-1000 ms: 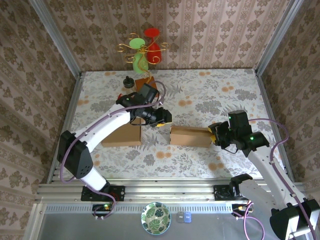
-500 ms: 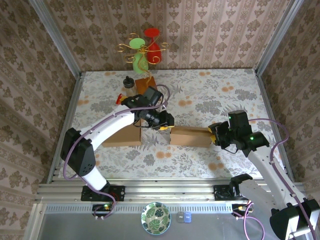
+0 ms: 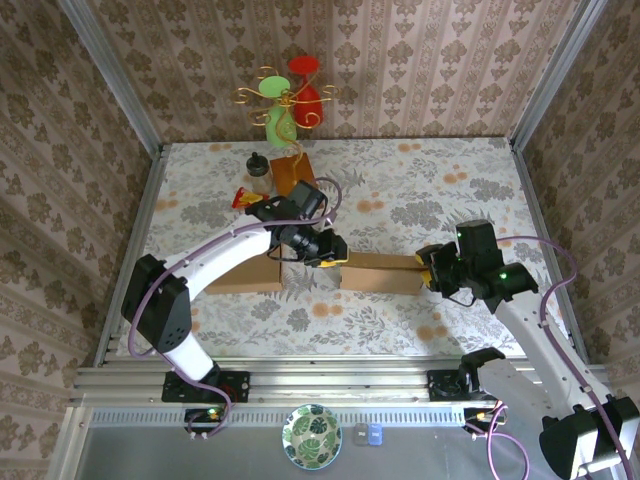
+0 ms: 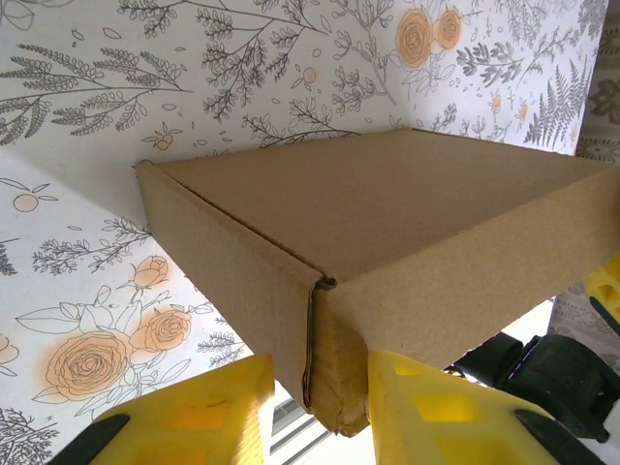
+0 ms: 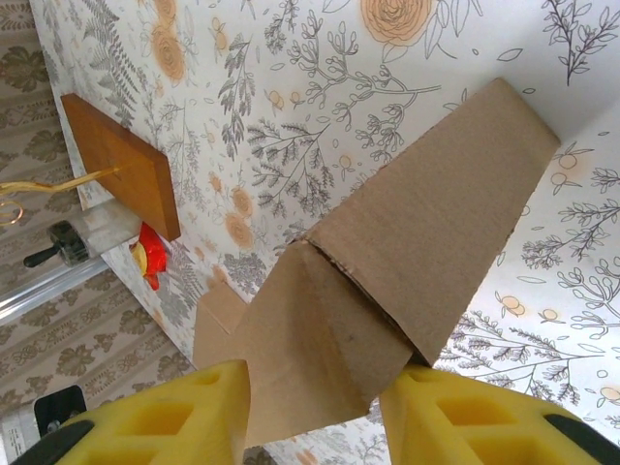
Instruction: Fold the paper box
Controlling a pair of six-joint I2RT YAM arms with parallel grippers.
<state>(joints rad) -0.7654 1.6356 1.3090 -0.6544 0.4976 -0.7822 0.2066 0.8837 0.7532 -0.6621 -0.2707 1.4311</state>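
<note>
The brown paper box (image 3: 380, 272) lies at mid-table between my two grippers. My left gripper (image 3: 335, 255) is at its left end. In the left wrist view the box's folded corner (image 4: 339, 378) sits between the jaws of the left gripper (image 4: 320, 412). The right pad (image 4: 426, 407) touches the corner, and a slim gap remains at the left pad (image 4: 208, 417). My right gripper (image 3: 428, 270) holds the box's right end. In the right wrist view the end flap (image 5: 329, 358) spans from one yellow pad to the other of the right gripper (image 5: 315, 417).
A flat cardboard piece (image 3: 243, 276) lies under my left forearm. At the back left stand a wooden block (image 3: 292, 170) with a wire ornament (image 3: 285, 95), a small bottle (image 3: 259, 172) and a red item (image 3: 243, 197). Patterned walls enclose the table.
My left gripper has moved down at the box's left corner, and its jaws have narrowed around it. The bottle behind it is now uncovered. The right arm has barely moved.
</note>
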